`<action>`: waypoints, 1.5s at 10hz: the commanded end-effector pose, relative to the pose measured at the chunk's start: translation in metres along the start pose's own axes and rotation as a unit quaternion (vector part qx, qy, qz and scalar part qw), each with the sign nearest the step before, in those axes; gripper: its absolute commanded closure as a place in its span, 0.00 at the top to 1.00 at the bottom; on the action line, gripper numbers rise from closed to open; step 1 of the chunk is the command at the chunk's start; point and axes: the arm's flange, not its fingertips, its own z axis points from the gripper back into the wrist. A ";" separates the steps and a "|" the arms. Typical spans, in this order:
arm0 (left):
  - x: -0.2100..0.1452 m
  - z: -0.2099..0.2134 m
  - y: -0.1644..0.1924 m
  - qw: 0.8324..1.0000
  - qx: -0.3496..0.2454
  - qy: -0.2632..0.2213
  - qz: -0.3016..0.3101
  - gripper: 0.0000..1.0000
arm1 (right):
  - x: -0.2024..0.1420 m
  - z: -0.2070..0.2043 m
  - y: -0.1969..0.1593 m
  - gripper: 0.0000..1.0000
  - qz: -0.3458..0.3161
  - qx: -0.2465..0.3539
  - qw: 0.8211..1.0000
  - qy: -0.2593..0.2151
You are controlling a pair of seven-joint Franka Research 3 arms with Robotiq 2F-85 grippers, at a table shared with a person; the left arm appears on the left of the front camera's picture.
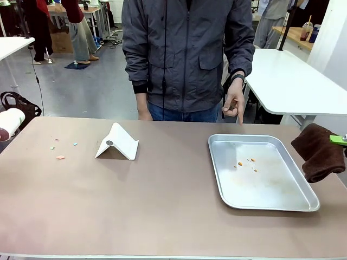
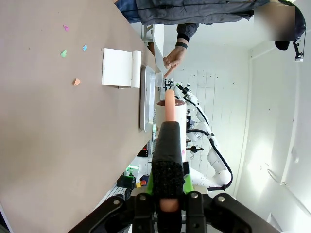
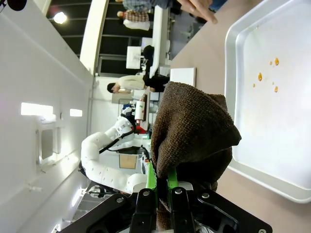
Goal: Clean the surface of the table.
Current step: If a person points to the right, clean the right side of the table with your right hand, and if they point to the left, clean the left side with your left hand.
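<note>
The taupe table (image 1: pixel 162 206) carries a few small coloured scraps (image 1: pixel 60 157) near its left end, seen again in the left wrist view as scraps (image 2: pixel 77 81). My left gripper (image 2: pixel 168 131) is shut on the pink handle of a white lint roller (image 2: pixel 180 119), held off the table's left edge, where the roller (image 1: pixel 10 123) shows in the front view. My right gripper (image 3: pixel 163 179) is shut on a dark brown cloth (image 3: pixel 194 126), which hangs as the cloth (image 1: pixel 320 151) just beyond the tray's right side.
A silver tray (image 1: pixel 227 184) with orange crumbs (image 1: pixel 246 161) lies right of centre. A white folded card-like piece (image 1: pixel 117 142) stands left of centre. The person stands at the far edge, one hand (image 1: pixel 235 105) pointing down near the tray's far rim.
</note>
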 end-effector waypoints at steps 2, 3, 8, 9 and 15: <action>-0.003 0.000 -0.002 1.000 -0.005 0.007 -0.009 0.19 | 0.016 -0.037 0.014 0.09 0.061 -0.128 0.989 0.036; -0.003 0.000 -0.002 1.000 -0.005 0.007 -0.009 0.19 | 0.024 -0.054 0.020 0.09 0.083 -0.182 0.978 0.056; -0.003 0.000 -0.002 1.000 -0.005 0.007 -0.009 0.19 | 0.056 -0.131 0.040 0.09 0.231 -0.422 0.869 0.113; -0.003 0.000 -0.002 1.000 -0.005 0.007 -0.009 0.19 | 0.061 -0.141 0.040 0.09 0.236 -0.452 0.854 0.106; -0.003 0.000 -0.002 1.000 -0.005 0.007 -0.009 0.19 | 0.077 -0.194 0.002 0.09 0.268 -0.551 0.788 0.060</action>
